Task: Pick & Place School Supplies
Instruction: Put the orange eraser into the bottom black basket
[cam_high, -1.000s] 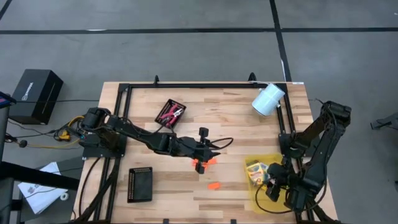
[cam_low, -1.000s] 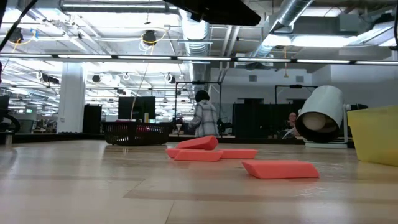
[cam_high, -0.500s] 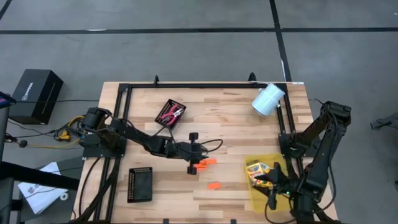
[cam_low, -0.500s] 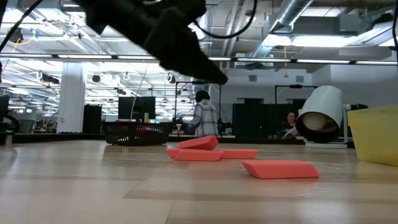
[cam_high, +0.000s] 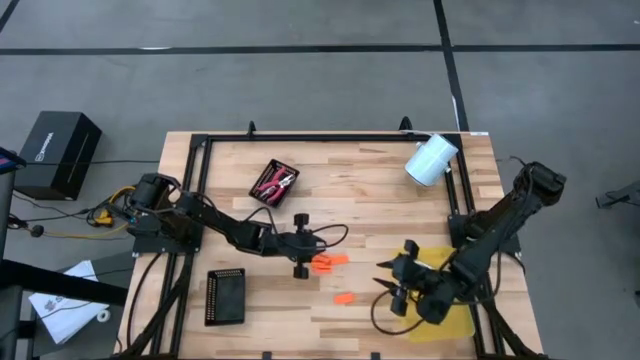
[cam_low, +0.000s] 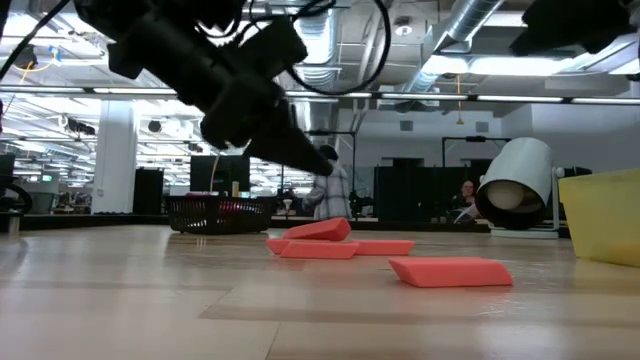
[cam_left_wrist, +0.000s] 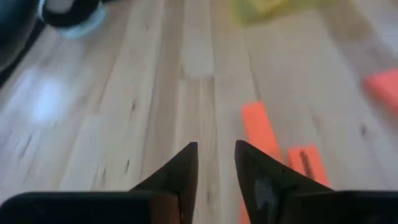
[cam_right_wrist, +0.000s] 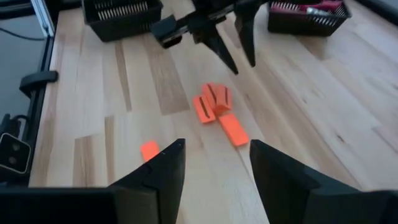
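Orange pieces lie in a small cluster near the middle of the wooden surface in the high view, with 1 more orange stub apart from them, nearer the front edge. The left tool hangs just beside the cluster, on the side away from the yellow bin. The right tool reaches from over that bin toward the stub, probably lining up a pick. Scissors sit in 1 mesh tray at the back; a second tray waits near the left front. A white roll lies at the right back corner.

From the low view, the pieces rest flat, 1 leaning on another, and a longer one lies nearer the camera. The left arm slants down above them without touching. The bin wall stands at the right.

The left wrist view shows its fingers spread a little, holding nothing, with 2 pieces just past them.

The right wrist view shows its own fingers wide apart and empty, the stub between them and the cluster, and the left tool beyond, fingers parted.
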